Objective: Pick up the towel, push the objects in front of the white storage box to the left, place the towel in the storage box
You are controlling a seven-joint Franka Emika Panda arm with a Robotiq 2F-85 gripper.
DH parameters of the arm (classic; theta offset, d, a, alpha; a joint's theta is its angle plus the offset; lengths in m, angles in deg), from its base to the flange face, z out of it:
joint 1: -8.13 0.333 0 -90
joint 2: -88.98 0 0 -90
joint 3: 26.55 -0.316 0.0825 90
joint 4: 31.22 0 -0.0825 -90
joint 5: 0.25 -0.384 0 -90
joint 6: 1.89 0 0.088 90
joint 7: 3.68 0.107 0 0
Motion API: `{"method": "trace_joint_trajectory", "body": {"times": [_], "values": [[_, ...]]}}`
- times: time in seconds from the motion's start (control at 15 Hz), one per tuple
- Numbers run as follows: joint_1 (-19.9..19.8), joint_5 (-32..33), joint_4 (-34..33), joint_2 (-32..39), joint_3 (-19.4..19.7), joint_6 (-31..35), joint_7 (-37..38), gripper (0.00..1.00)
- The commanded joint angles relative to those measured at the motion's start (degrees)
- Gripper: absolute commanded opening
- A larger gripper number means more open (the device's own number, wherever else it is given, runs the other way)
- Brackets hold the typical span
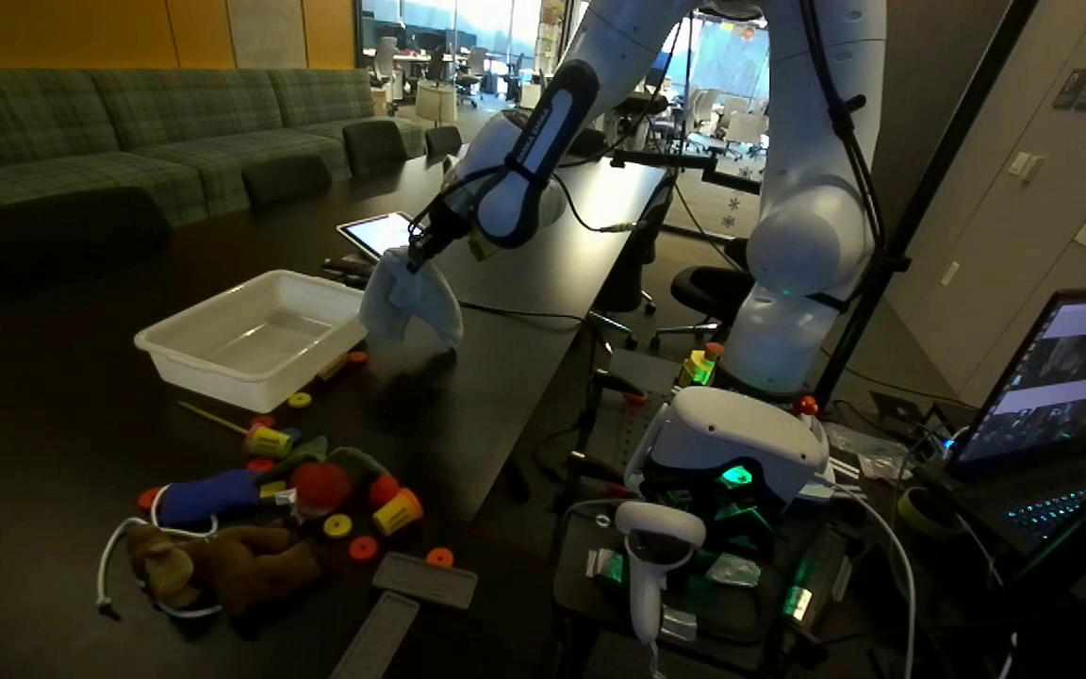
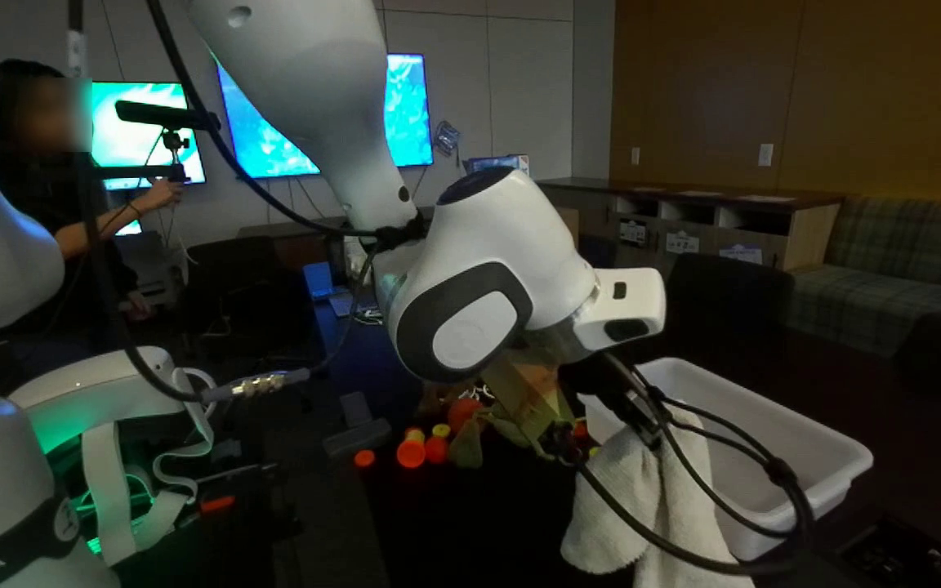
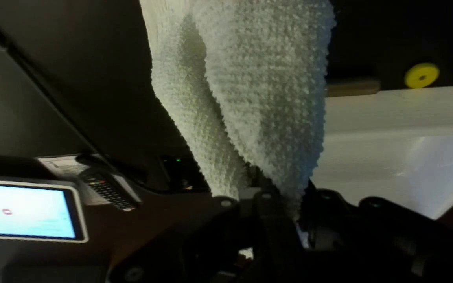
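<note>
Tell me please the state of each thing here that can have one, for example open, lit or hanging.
box: upright, open on top
towel: hanging from the jaws, not in the box
jaws: shut on the towel
brown soft toy: lying on the table
tablet: screen lit
remote: lying buttons up
laptop: open, screen lit
wall screens: lit
headset: green light showing

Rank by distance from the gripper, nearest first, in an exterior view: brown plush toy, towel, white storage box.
1. Towel: hanging in the gripper.
2. White storage box: left of the gripper in this view.
3. Brown plush toy: lower left.
</note>
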Motion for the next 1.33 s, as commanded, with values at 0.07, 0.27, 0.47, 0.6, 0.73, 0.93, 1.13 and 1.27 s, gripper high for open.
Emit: {"method": "trace_joint_trajectory", "body": {"times": [0.07,0.27,0.47,0.6,0.73,0.93,1.13,1.27], "values": [[4.4,-1.56,-5.15,3.04,8.43,0.32,-3.2,0.07],[9.81,-3.47,-9.48,8.5,14.27,1.67,-3.98,0.07],[15.95,-7.87,-16.14,16.44,18.73,2.26,-1.83,0.07],[18.68,-11.05,-20.64,21.42,19.89,1.38,-0.49,0.07],[20.89,-13.57,-25.13,26.55,20.79,0.87,0.62,0.07],[22.21,-15.74,-30.95,32.53,20.81,-0.66,2.12,0.07],[22.17,-16.53,-35.36,36.35,20.18,-2.58,3.37,0.07],[22.16,-16.43,-37.44,38.18,19.85,-3.72,4.15,0.07]]}}
